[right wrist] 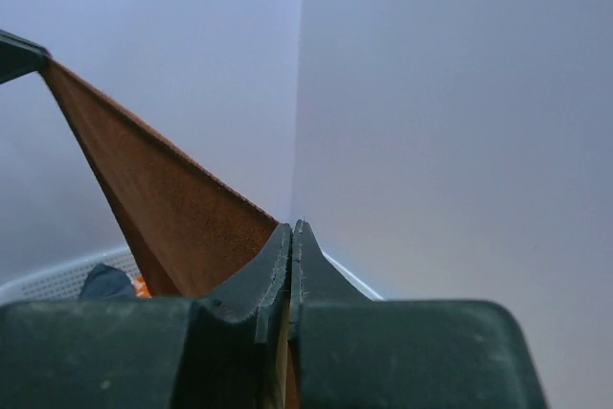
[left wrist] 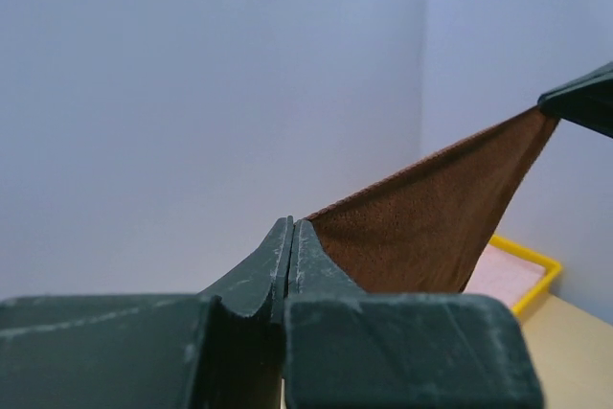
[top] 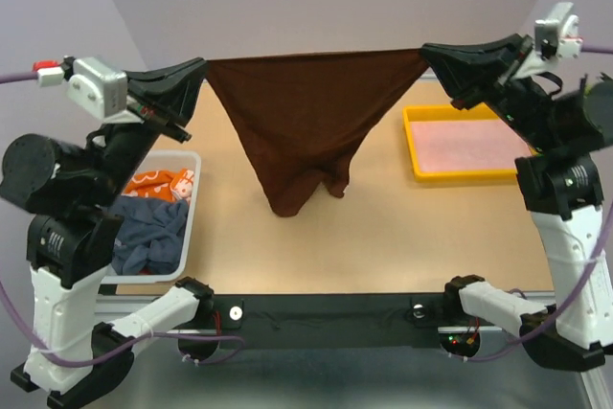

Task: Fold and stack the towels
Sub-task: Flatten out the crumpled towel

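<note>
The brown towel (top: 311, 117) hung in the air, stretched by its top edge between both claws. Its lower part sagged into a bunched point toward the table (top: 402, 237) below; whether that point touched the table could not be told. The left claw (top: 198, 68) was pinched fully closed on the towel's left top corner, and the right claw (top: 426, 52) was closed the same way on its right top corner.

To do this step well, I judged, the arms should come down together with the top edge taut and level, so the cloth spreads flat instead of bunching.

Left of the towel stood a white basket (top: 192, 213) holding an orange towel (top: 165, 184) and a navy towel (top: 148, 237). Right of the towel lay a yellow tray (top: 460, 176). Neither sat under the towel, so nothing seemed to block the way down.
</note>
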`<control>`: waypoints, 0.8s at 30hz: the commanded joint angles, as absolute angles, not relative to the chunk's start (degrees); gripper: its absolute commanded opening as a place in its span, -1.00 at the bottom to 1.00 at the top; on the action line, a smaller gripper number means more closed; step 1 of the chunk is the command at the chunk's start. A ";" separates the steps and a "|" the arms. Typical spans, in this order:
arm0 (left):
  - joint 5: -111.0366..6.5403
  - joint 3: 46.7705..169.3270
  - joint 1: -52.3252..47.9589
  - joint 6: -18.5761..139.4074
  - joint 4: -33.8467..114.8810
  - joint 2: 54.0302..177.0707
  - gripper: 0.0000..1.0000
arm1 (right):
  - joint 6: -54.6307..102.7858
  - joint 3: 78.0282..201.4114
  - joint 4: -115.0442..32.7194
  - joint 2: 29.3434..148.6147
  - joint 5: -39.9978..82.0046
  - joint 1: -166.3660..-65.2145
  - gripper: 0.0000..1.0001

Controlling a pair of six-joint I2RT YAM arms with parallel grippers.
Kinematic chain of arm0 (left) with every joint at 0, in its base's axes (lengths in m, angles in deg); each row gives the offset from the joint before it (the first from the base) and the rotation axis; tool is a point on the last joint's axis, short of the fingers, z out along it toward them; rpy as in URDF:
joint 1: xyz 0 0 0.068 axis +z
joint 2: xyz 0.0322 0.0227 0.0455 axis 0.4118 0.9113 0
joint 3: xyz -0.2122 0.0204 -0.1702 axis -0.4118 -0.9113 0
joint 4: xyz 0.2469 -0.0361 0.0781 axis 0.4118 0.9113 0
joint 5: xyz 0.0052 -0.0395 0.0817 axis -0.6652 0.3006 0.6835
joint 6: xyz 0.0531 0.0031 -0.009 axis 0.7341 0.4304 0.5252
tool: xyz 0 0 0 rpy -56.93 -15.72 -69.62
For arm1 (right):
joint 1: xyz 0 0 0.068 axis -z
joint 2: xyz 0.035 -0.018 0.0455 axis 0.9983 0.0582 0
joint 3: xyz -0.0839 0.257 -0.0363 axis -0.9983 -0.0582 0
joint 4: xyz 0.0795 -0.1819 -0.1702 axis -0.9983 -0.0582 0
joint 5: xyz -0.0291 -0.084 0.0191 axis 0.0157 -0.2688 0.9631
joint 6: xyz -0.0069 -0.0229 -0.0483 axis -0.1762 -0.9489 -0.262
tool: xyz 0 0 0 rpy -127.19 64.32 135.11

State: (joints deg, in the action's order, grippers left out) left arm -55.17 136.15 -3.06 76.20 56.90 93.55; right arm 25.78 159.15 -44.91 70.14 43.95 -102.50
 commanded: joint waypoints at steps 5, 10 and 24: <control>-57.52 147.30 -2.23 74.46 54.40 91.56 -1.00 | 23.68 164.53 -44.87 66.52 42.19 -100.99 -0.99; -57.70 152.68 -2.14 72.79 54.66 94.71 -1.00 | 23.42 171.48 -44.87 69.50 41.40 -100.99 -0.99; -32.56 143.21 1.19 77.10 48.00 117.29 -1.00 | 18.15 168.16 -39.44 89.53 26.73 -100.99 -0.99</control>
State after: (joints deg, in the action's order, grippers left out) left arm -43.93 147.08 -1.94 74.54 54.08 110.86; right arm 22.02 171.35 -42.89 83.82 36.83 -102.37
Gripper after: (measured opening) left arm 0.062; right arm 0.022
